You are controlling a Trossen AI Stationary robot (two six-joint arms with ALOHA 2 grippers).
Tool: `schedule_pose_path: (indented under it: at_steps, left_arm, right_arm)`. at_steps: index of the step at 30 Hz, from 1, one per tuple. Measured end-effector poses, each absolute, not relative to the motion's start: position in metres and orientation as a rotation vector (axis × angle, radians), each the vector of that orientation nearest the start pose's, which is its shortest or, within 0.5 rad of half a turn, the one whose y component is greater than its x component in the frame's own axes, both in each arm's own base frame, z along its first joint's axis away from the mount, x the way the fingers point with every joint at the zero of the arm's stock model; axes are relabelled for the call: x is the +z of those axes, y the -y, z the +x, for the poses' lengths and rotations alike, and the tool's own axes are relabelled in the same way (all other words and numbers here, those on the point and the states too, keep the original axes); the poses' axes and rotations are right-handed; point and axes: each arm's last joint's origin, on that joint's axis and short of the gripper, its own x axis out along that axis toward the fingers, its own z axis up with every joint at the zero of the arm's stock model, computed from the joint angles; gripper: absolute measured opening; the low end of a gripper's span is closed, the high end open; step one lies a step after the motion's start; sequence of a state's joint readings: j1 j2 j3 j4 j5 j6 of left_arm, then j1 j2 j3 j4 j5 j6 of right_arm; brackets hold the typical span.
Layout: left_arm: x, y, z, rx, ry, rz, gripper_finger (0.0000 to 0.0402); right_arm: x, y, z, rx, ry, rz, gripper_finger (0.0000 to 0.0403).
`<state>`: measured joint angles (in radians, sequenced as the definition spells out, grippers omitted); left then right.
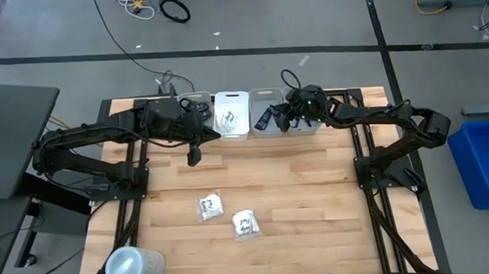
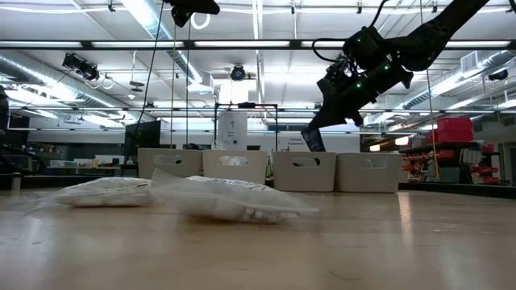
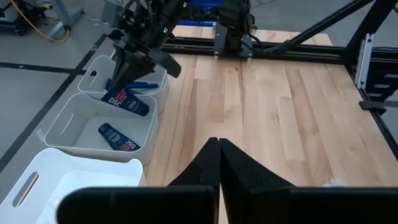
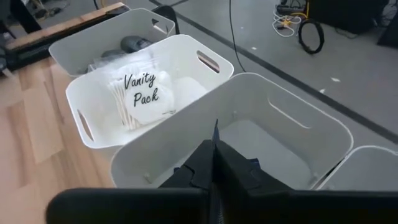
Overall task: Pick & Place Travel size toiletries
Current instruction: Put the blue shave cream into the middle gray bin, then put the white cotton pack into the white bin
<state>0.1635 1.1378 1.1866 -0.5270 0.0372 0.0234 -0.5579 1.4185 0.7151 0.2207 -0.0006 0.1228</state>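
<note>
My right gripper (image 1: 270,117) hangs over the far row of white bins, shut on a dark blue tube printed DSC (image 3: 127,99), above the third bin from the left (image 1: 268,131). A second DSC tube (image 3: 118,137) lies flat on that bin's floor. Blue razors (image 3: 142,83) lie in the rightmost bin. A Vanity Pack packet (image 4: 146,93) fills the second bin, and dark oval cases (image 4: 134,43) sit in the leftmost one. Two white crinkly packets (image 1: 210,206) (image 1: 246,224) lie flat on the near table. My left gripper (image 3: 219,155) is shut and hovers near the bins. My right gripper pinches the DSC tube by its upper end (image 3: 126,79) between the two fingers, tilted steeply and pointing more sideways than down. The tube hangs tilted below the fingers, lifted clear of the bin, as the low view (image 2: 313,138) also shows.
Four bins stand side by side along the table's far edge (image 2: 306,171). A clear plastic cup (image 1: 133,267) lies at the near left corner. Bare wood (image 1: 316,192) stretches between the bins and the packets. Arm frames flank both table sides.
</note>
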Motion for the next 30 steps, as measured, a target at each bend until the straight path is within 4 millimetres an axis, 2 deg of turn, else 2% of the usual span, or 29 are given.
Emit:
schedule_pose_path:
  at_steps: [12, 17, 23, 30]
  left_arm:
    - [0.366, -0.038, 0.231, 0.14, -0.53, -0.044, 0.0002]
    - [0.365, -0.037, 0.231, 0.146, -0.542, -0.066, 0.0002]
    - [0.365, -0.037, 0.231, 0.146, -0.541, -0.068, 0.0003]
    - [0.365, -0.037, 0.231, 0.149, -0.539, -0.097, 0.0003]
  right_arm:
    - [0.207, 0.155, 0.247, -0.595, -0.409, 0.327, 0.0122]
    - [0.213, 0.155, 0.25, -0.518, -0.351, 0.301, 0.0151]
    - [0.222, 0.149, 0.257, -0.393, -0.281, 0.212, 0.0159]
    - [0.226, 0.123, 0.272, -0.226, -0.252, 0.097, 0.0141]
